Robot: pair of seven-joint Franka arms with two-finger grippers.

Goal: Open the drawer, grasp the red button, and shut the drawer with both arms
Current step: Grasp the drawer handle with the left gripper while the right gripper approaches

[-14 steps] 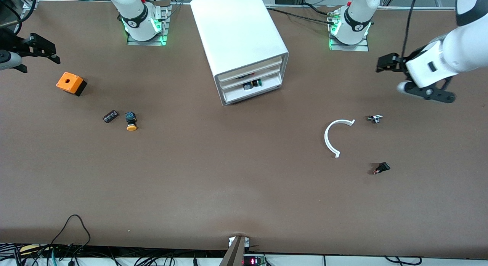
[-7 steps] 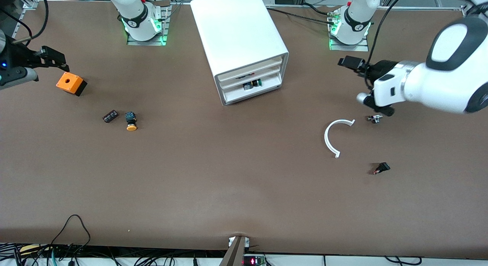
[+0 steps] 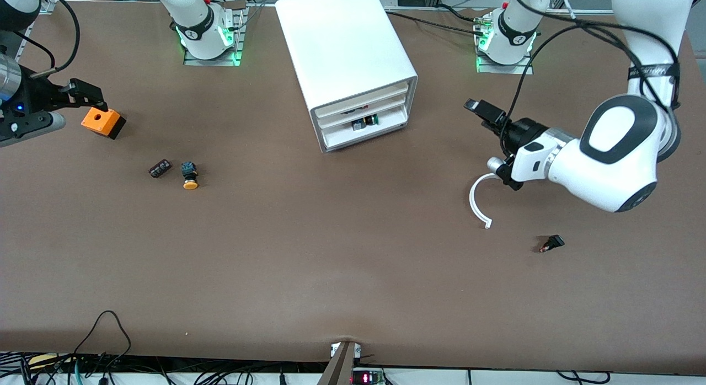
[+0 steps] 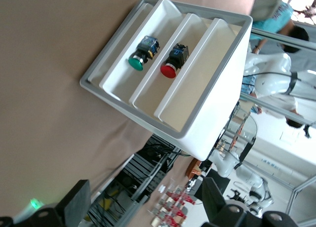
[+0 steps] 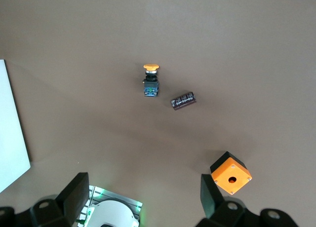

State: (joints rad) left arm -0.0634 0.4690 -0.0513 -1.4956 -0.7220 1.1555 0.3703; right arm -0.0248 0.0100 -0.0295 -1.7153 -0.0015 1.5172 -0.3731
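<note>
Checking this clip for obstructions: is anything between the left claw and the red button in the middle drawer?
Only the drawer itself. The red button lies in the middle drawer, still pushed into the cabinet. The left claw is open over bare table toward the left arm's end, nothing else between.

even, bright overhead light on the brown table (image 3: 309,252); soft short shadows beside the cabinet (image 3: 345,54). green glow at both arm bases. left wrist view background is overexposed and blurry.

Both arms: glossy white rounded shells, dark grey joint bands. Left arm (image 3: 612,153): black cables looped along links. Right arm (image 3: 22,98): silver wrist ring, small blue light. Green-lit bases.
</note>
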